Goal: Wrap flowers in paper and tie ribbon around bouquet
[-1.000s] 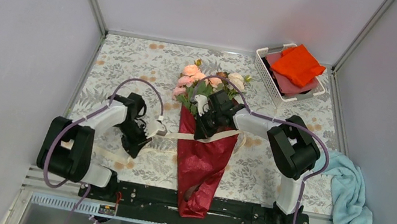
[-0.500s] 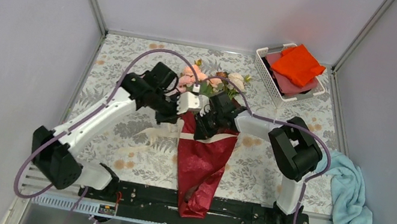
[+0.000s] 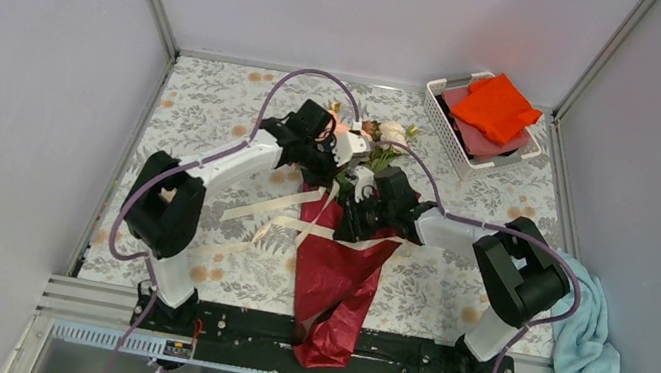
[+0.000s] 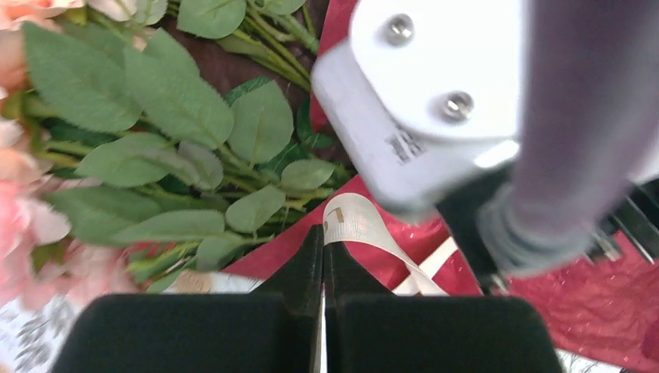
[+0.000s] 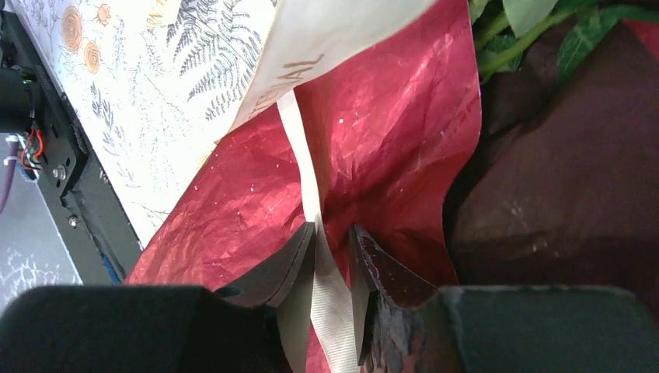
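Observation:
The bouquet lies mid-table: flowers (image 3: pixel 390 133) at the far end, dark red paper (image 3: pixel 333 268) tapering toward me. A cream ribbon (image 3: pixel 268 204) crosses the paper and trails left over the table. My left gripper (image 3: pixel 346 144) hangs over the leaves, shut on the ribbon's end (image 4: pixel 356 221), which pokes out past its tips (image 4: pixel 323 233). Green leaves (image 4: pixel 179 109) fill the left wrist view. My right gripper (image 3: pixel 354 213) sits on the paper's upper part. Its jaws (image 5: pixel 332 229) stand slightly apart, and the ribbon (image 5: pixel 330 303) runs loosely between them over the paper (image 5: pixel 388 140).
A white basket (image 3: pixel 439 112) at the back right holds an orange cloth (image 3: pixel 494 107). A light blue towel (image 3: pixel 586 331) lies at the right edge. The black base rail (image 3: pixel 232 324) runs along the front. The right wrist housing (image 4: pixel 420 93) is close past my left gripper's tips.
My left arm has swung from the table's left side up and right to the bouquet's top, carrying the ribbon end. The right gripper's jaws have parted and shifted slightly toward me.

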You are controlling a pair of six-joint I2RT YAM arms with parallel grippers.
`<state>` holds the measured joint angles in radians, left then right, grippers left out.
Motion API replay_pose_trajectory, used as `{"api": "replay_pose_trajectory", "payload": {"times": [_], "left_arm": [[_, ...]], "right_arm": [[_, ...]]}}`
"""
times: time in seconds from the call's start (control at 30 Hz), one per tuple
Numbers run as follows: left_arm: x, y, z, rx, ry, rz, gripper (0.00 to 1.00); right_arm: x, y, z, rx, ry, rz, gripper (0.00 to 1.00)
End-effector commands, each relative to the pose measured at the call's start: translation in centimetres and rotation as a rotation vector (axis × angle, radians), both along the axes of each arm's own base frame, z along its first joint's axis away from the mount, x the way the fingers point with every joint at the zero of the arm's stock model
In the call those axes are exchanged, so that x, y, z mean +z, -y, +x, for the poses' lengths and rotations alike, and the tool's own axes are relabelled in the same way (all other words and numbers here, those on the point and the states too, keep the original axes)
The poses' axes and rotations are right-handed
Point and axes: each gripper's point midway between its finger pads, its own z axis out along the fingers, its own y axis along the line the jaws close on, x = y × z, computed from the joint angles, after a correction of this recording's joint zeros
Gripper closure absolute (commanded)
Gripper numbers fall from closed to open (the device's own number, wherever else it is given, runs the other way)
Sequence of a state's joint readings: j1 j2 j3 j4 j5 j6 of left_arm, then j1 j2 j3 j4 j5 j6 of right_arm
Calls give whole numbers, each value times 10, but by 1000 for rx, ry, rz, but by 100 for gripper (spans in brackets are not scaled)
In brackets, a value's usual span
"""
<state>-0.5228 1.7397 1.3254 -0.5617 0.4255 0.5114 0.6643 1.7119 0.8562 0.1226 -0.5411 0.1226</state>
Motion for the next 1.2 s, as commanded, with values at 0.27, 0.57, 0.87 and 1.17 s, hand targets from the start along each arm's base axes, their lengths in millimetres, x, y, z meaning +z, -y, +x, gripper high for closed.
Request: {"api": "replay_pose_trajectory", "payload": {"times": [0.27,0.57,0.87,1.17], "left_arm": [[-27,51,35,40,12,-83,66],[52,4,80,238,183,-29,10],[52,-31,-27,-124,96,-101,13],[-29,-12,-65,-236,80,15,28]], "right_arm": [[22,2,-1,-79,85,137,80],[13,4,-4,-82,68,144,97],[11,5,0,-87,52,152,100],[13,5,3,-95,44,168,100]]}}
